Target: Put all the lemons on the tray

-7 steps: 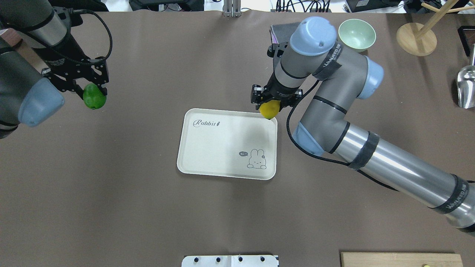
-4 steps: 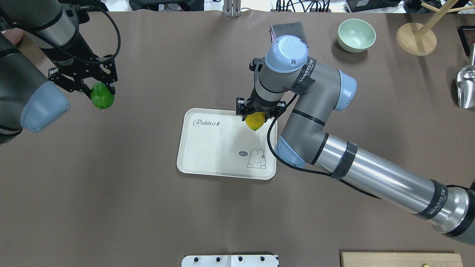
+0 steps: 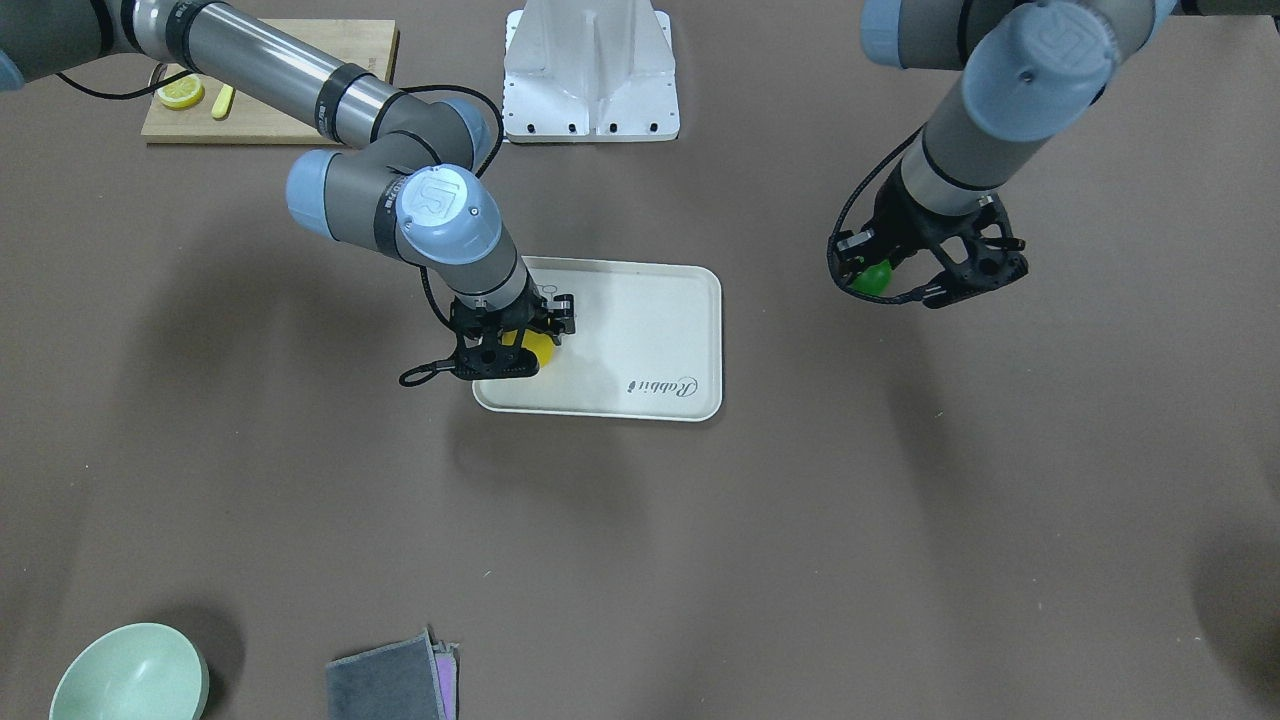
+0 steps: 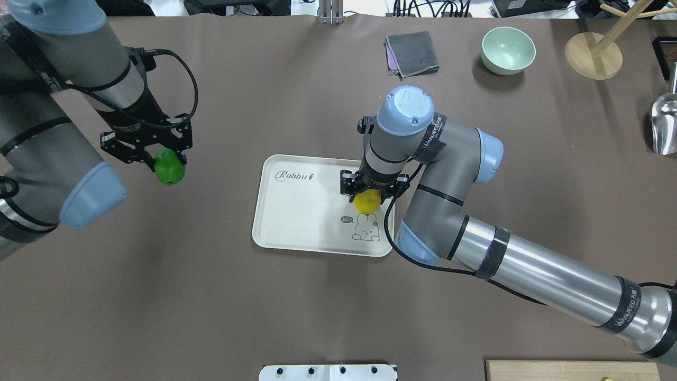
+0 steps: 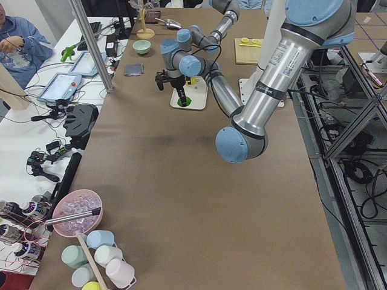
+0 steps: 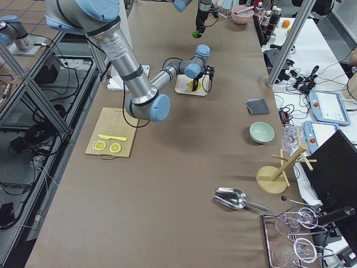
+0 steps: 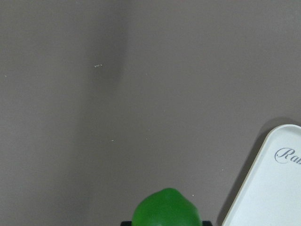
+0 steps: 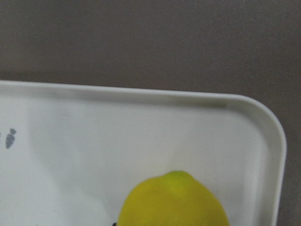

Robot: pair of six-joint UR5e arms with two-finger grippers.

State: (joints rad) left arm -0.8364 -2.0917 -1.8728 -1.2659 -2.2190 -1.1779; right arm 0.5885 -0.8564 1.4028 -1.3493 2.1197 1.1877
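Observation:
My right gripper is shut on the yellow lemon and holds it low over the right part of the cream tray, by the cartoon drawing. The lemon also shows in the front view and in the right wrist view over the tray's corner. My left gripper is shut on the green lemon and holds it above the table, left of the tray. The green lemon shows in the front view and in the left wrist view, with the tray's edge to its right.
A grey cloth, a pale green bowl, a wooden stand and a metal scoop lie at the far right. A wooden cutting board with lemon slices sits near my base.
My right gripper has carried the yellow lemon from the tray's far right corner to over its right part. My left gripper has moved right toward the tray with the green lemon.

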